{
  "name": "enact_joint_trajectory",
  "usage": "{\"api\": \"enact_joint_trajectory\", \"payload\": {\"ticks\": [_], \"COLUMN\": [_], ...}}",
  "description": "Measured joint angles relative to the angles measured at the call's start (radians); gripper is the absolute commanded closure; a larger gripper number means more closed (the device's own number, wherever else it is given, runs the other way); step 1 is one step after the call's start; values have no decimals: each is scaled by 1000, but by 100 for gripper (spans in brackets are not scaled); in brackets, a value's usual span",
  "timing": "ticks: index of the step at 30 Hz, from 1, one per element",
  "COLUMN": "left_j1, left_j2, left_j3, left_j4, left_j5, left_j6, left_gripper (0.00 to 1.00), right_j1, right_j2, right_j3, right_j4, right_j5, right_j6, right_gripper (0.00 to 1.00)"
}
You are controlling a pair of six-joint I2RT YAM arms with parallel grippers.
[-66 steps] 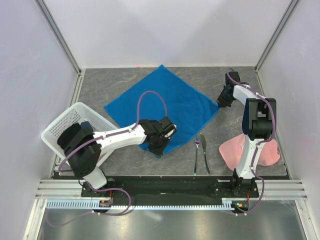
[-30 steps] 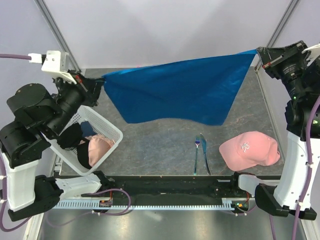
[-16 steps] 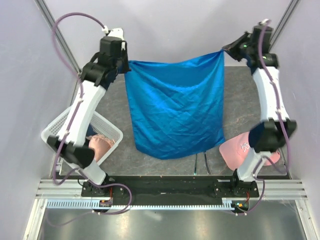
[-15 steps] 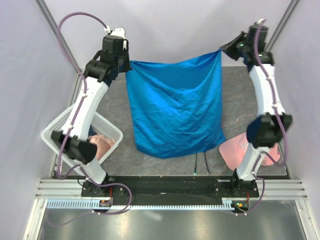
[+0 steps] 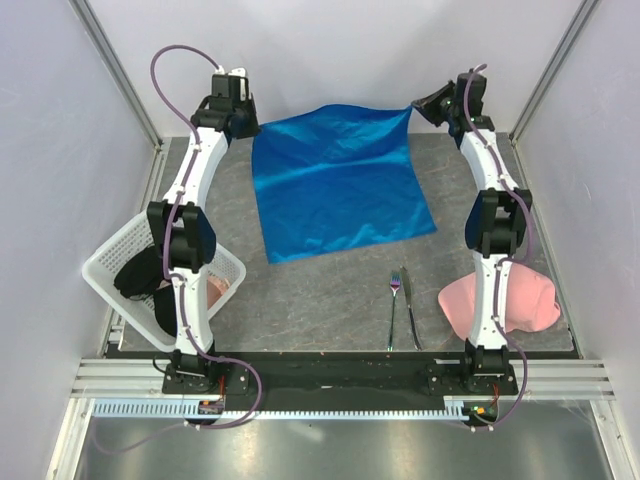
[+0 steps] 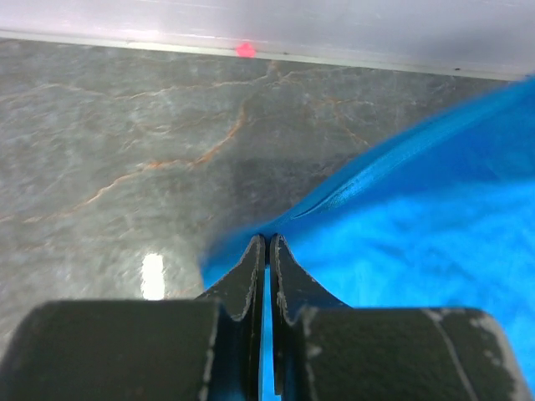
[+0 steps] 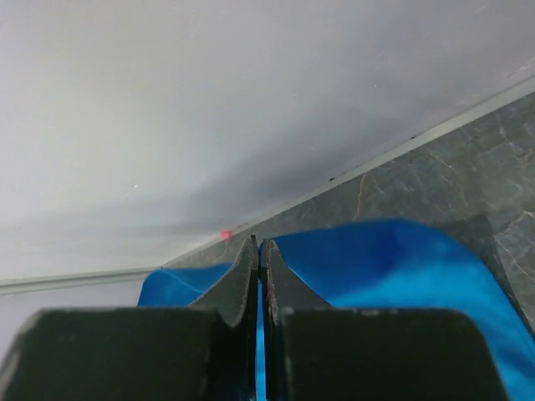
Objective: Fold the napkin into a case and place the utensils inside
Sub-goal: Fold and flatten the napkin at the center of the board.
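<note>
The blue napkin [image 5: 335, 185] lies spread over the far middle of the table, its far edge held up near the back wall. My left gripper [image 5: 247, 127] is shut on its far left corner, blue cloth [image 6: 393, 251] pinched between the fingers [image 6: 247, 276]. My right gripper [image 5: 420, 106] is shut on the far right corner, the napkin [image 7: 393, 259] draping from its fingers [image 7: 280, 276]. The fork [image 5: 393, 312] and knife [image 5: 409, 308] lie side by side near the front, apart from the napkin. No folded case shows.
A white basket [image 5: 108, 268] with dark and pink items stands at the left edge. A pale pink cap [image 5: 515, 305] lies at the right front beside the right arm's base. A small red mark [image 6: 244, 50] sits at the back wall's foot.
Both arms have swung the hanging napkin out toward the back wall and now hold its far edge up above the far table. The fork and knife are uncovered again.
</note>
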Motion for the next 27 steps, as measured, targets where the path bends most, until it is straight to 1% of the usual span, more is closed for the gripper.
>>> {"api": "enact_joint_trajectory", "payload": {"ticks": [5, 8, 11, 14, 17, 20, 22, 27], "left_j1": [-10, -13, -14, -21, -32, -50, -60, -68], "left_j2": [13, 5, -29, -78, -160, -232, -256, -259], "left_j3": [-32, -83, -192, -316, -474, -595, -633, -643], "left_j4": [53, 96, 109, 108, 109, 100, 83, 55], "left_j5": [27, 26, 25, 21, 13, 14, 19, 17], "left_j6": [-1, -1, -1, -1, -1, -1, -1, -1], "left_gripper": [98, 98, 98, 98, 98, 98, 98, 98], "right_j1": [10, 14, 11, -6, -41, -85, -106, -110], "right_j2": [51, 53, 21, -45, -124, -198, -222, -234], "right_j3": [0, -25, -111, -250, -397, -520, -563, -639], "right_j4": [62, 91, 101, 78, 51, 32, 23, 18], "right_j5": [-13, -32, -49, -68, -77, -90, -99, -120], "right_j6": [34, 41, 34, 16, -13, -47, -66, -113], "right_gripper": [100, 100, 100, 100, 100, 100, 100, 100]}}
